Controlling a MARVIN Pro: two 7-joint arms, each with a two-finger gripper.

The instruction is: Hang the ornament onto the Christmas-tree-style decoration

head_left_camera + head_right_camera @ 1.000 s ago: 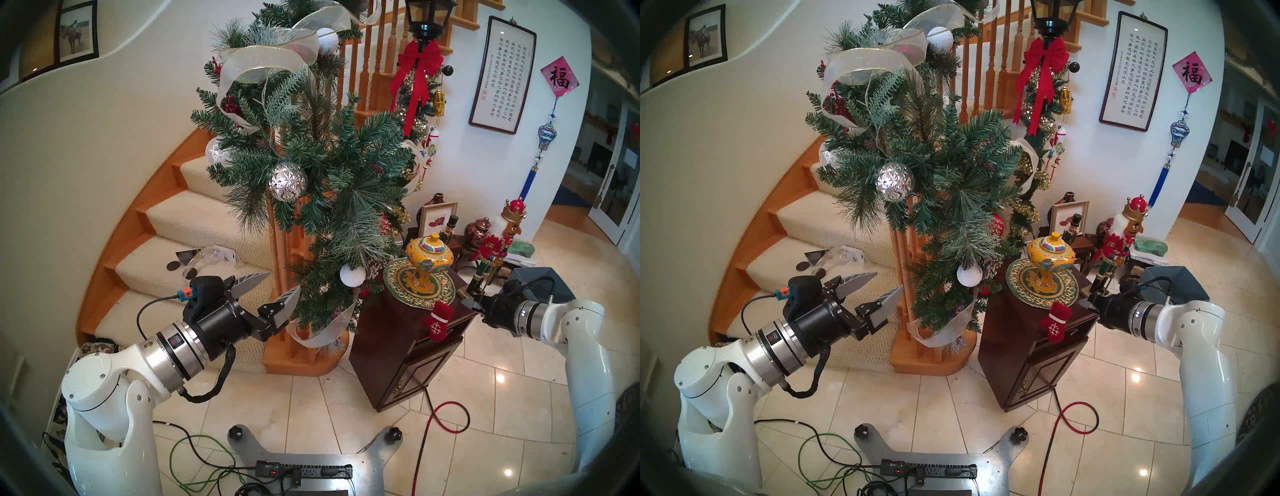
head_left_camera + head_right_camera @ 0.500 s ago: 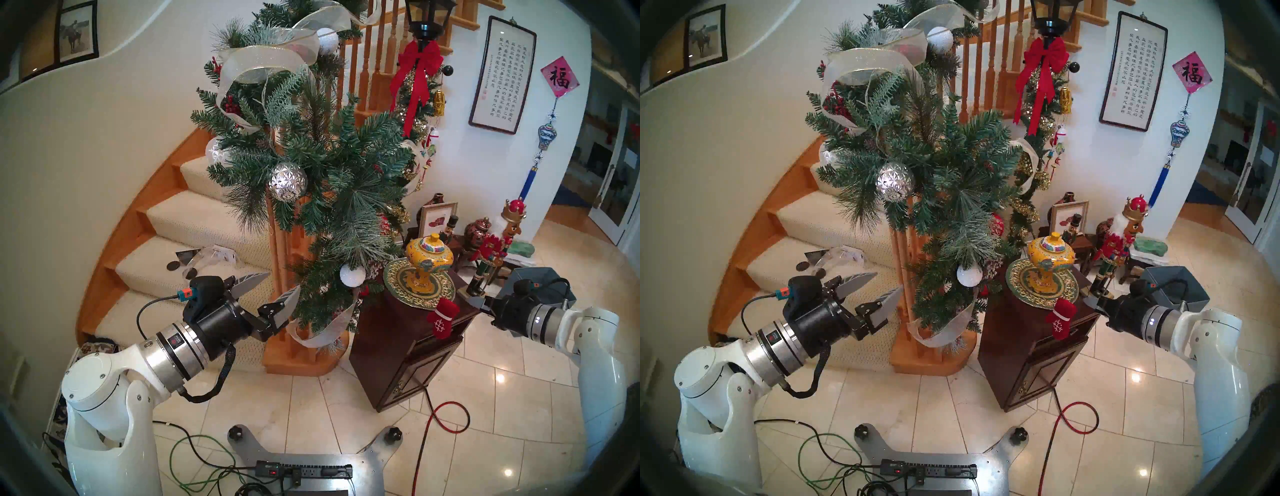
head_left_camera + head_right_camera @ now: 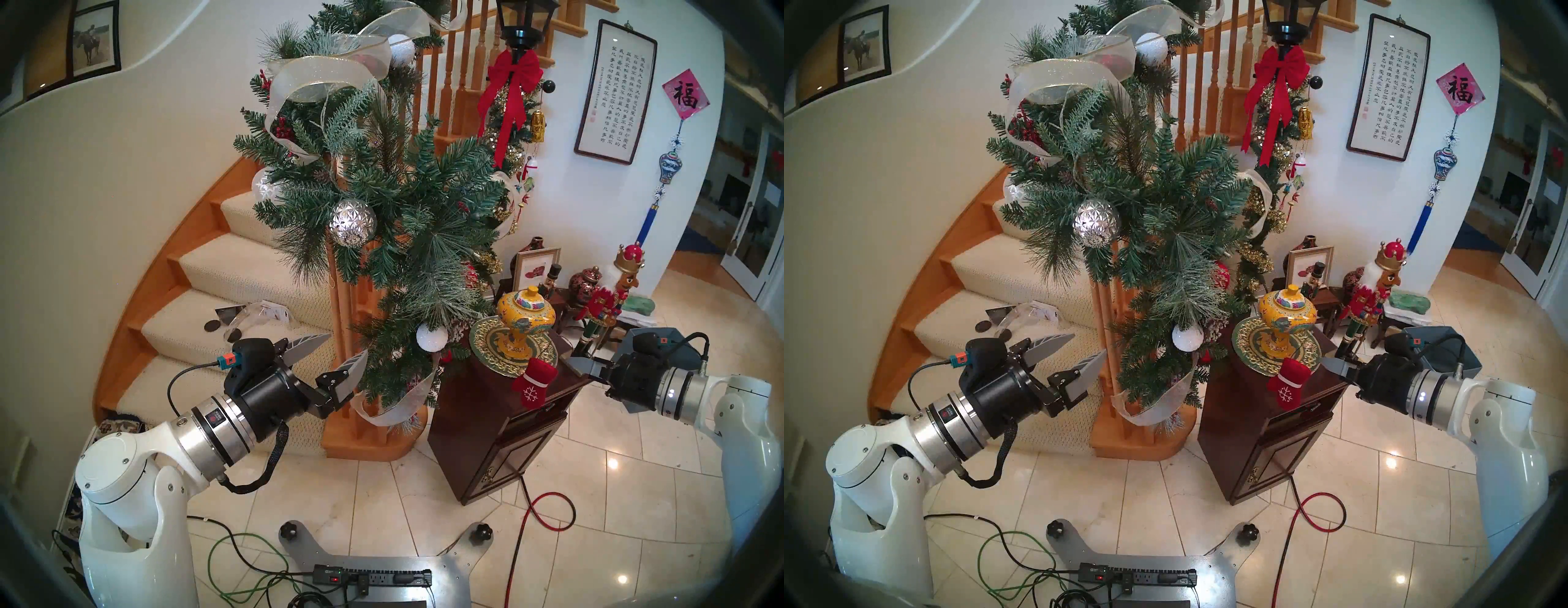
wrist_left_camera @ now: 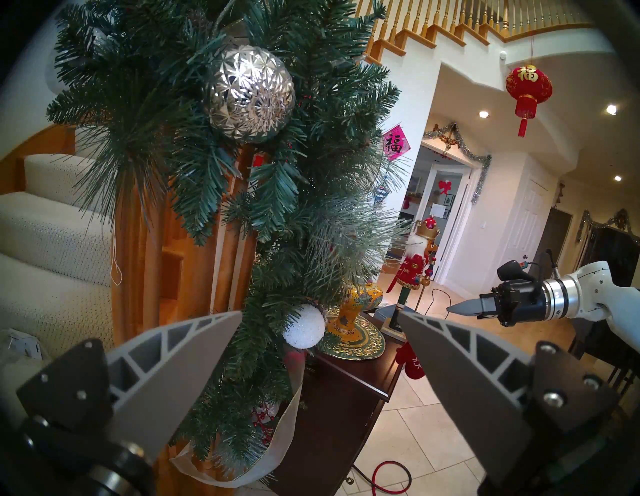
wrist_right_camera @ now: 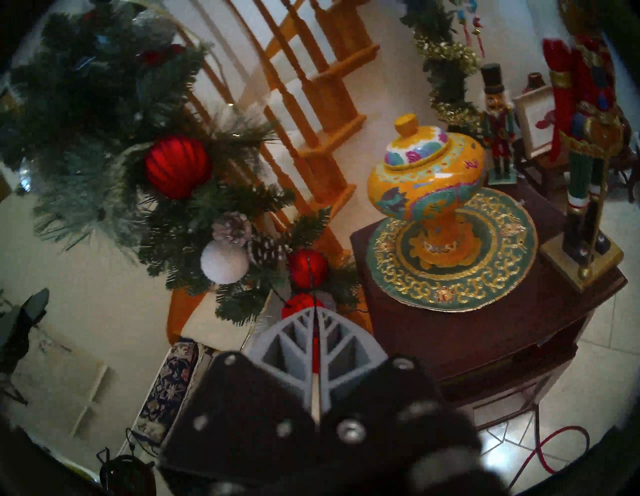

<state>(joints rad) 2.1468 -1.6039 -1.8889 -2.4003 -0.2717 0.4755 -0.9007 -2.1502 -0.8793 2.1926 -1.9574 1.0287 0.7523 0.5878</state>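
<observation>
- The mitten: small, red plush, white cuff, white snowflake; it hangs thumb to the left, in front of the dark cabinet's top edge.
- The garland: bushy frosted green pine with sheer ribbon, draped down the stair post.

A home's entrance hall, dressed for the holidays: a curved carpeted staircase with wooden balusters, a pine garland wound down its rail, framed calligraphy on the wall, nutcracker figures by a dark wooden cabinet, polished tile floor.
</observation>
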